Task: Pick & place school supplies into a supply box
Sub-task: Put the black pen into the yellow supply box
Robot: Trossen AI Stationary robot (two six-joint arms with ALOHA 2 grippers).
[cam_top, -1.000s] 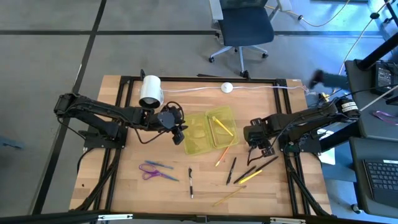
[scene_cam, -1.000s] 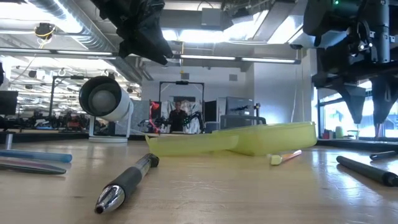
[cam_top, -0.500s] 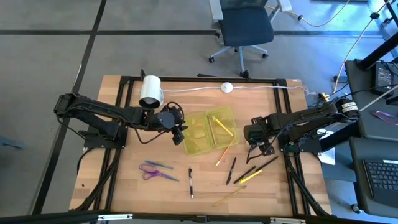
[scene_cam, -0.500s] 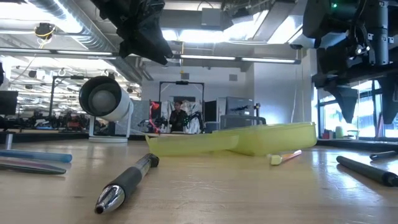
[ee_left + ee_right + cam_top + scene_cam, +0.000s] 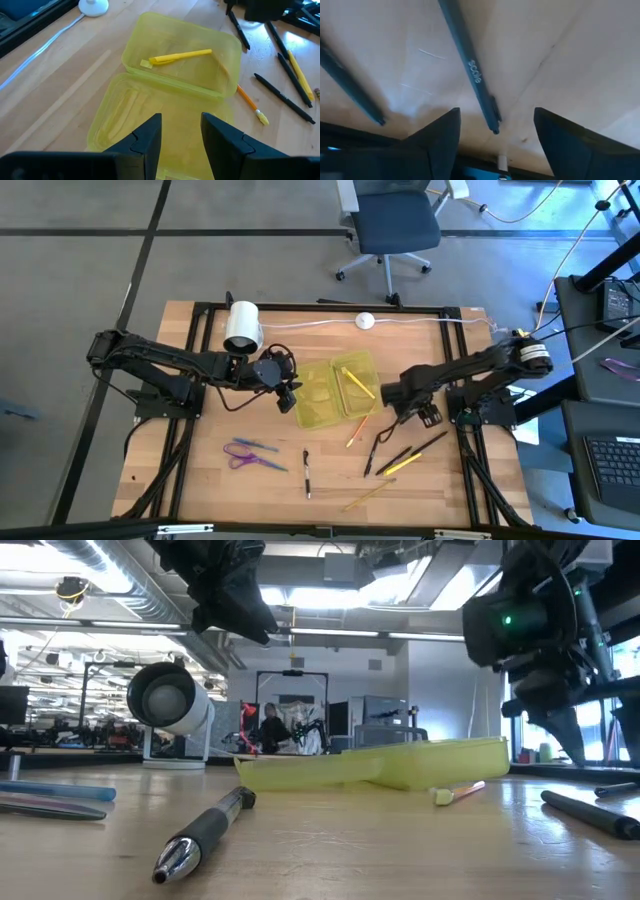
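Note:
The supply box lies open in the middle of the table, a yellow marker in its right half. My left gripper hangs open well above the box's left edge, holding nothing. My right gripper is open and points down over a black pen lying flat on the wood to the right of the box. Its fingers stand on either side of the pen's end without touching it. An orange pencil, more black pens and a yellow pencil, and the scissors also lie on the table.
A white lamp stands at the far left, and a white puck on a cable lies at the far edge. Another black pen and a yellow pencil lie near the front edge. Black frame rails border the table.
My right gripper has gone down, tipping more steeply downward, and now hangs over the black pen. Its fingers have spread wider. My left gripper has kept still.

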